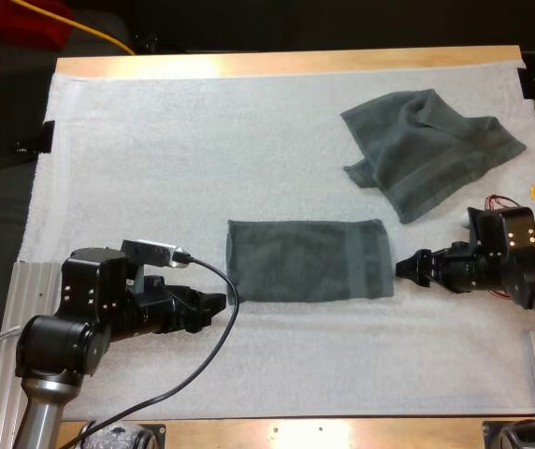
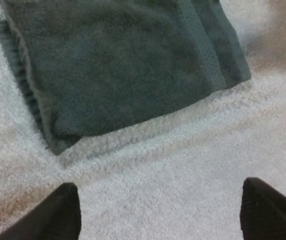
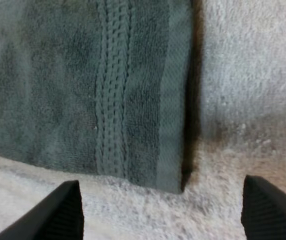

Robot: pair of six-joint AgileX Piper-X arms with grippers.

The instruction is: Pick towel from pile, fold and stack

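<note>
Table (image 1: 277, 62): folded towel (image 1: 307, 260) laid near the middle.
Its ends are faced by left tool (image 1: 221, 304) and right tool (image 1: 401, 268), both held wide.

A folded towel (image 1: 307, 259) lies flat near the middle of the white mat (image 1: 155, 159), its long sides running from 9 to 3 o'clock. My left gripper (image 1: 219, 304) sits at the towel's 8 o'clock, just beside its near left corner. My right gripper (image 1: 403, 267) points at the 3 o'clock edge, just beside it. A crumpled towel (image 1: 431, 150) lies at 2 o'clock, well apart from the folded one.
</note>
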